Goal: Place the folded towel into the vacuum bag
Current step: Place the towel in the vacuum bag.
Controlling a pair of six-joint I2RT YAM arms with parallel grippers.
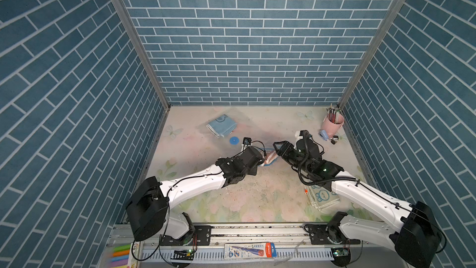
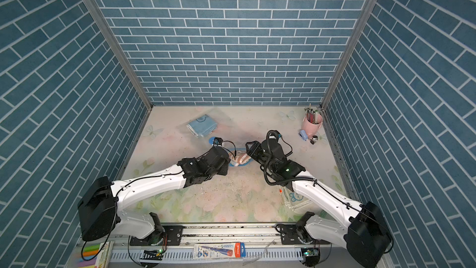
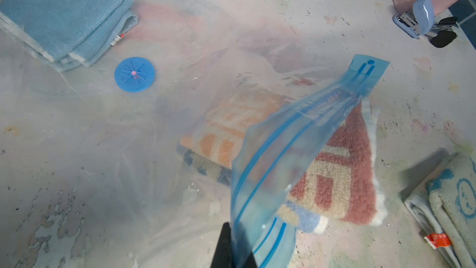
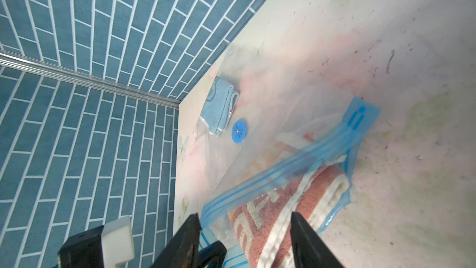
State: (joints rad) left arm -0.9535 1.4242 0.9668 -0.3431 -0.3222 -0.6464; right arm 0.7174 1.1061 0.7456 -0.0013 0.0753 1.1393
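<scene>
My left arm [image 1: 195, 184] and right arm [image 1: 365, 194] angle inward, nearly meeting.
My left end effector [image 3: 238, 256] pinches the blue zip strip [image 3: 296, 130] of the crinkly vacuum bag [image 3: 144, 130]; my right end effector [image 4: 243, 217], spread, is clear of the nubby red folded towel [image 4: 260, 225] partway inside.

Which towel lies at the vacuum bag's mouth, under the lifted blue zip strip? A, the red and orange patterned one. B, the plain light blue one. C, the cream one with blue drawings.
A: the patterned towel sits beneath the raised zip strip; the light blue towel is by the valve, and the cream towel lies apart.
</scene>
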